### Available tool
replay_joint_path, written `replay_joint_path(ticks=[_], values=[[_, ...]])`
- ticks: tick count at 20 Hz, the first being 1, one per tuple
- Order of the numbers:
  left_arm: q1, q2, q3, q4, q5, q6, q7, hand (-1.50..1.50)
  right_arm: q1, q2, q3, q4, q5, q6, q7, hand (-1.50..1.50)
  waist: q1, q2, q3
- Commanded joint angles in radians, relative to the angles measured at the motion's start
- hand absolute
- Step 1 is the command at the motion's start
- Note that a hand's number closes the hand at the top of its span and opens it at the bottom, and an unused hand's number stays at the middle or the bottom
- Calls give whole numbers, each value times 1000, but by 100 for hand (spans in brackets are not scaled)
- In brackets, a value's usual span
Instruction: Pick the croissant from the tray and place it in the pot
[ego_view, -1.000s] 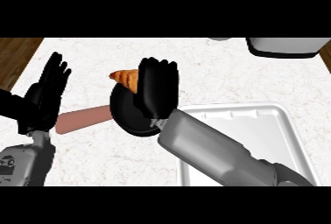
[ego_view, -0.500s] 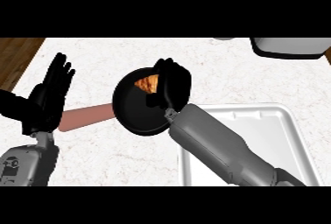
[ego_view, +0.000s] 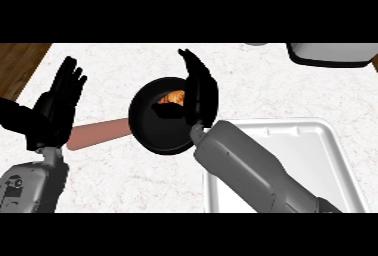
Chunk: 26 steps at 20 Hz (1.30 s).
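— Near the middle of the frame, what do you see?

— One black pot (ego_view: 159, 125) with a reddish-brown handle (ego_view: 100, 133) pointing left. One croissant (ego_view: 174, 98) shows inside it, toward the upper right of its bowl, partly hidden by my right hand (ego_view: 198, 95).

— What are your fingers doing there?

— My right hand hangs over the pot's right rim, fingers straight and pointing up the frame, thumb reaching in over the croissant. I cannot tell whether the thumb touches it; the fingers grasp nothing.

— And the other hand?

— My left hand (ego_view: 55, 107) rests at the left edge, spread wide with fingers up, holding nothing.

— Anything else?

— One white tray (ego_view: 325, 150) at the lower right, just beside the pot, with my right forearm crossing it. One white appliance (ego_view: 332, 52) sits in the upper right corner. That makes two hands, one pot, one tray, one croissant on the pale stone counter (ego_view: 118, 175).
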Motion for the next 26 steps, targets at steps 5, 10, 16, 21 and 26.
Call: replay_joint_path(ticks=[5, 10, 16, 21, 26], values=[[83, 7, 27, -45, 11, -14, -19, 0, 136, 3, -73, -98, -225, -140, -279, -150, -37, -13, -1], [117, 34, 68, -54, 26, -43, -29, 0, 274, -118, -164, -332, -281, 33, -335, -150, -63, -20, -1], [86, 7, 72, -22, 5, -33, -27, 0, 430, -144, -237, -424, -310, 142, -435, -150, -62, -17, -2], [121, 14, 88, -56, 6, -52, -31, 0, 548, -229, -264, -583, -311, 254, -410, -150, -62, -18, -2], [53, 15, 89, -79, -14, -29, 61, 0, 617, -239, -344, -592, -336, 340, -480, -150, -62, -18, -1]])
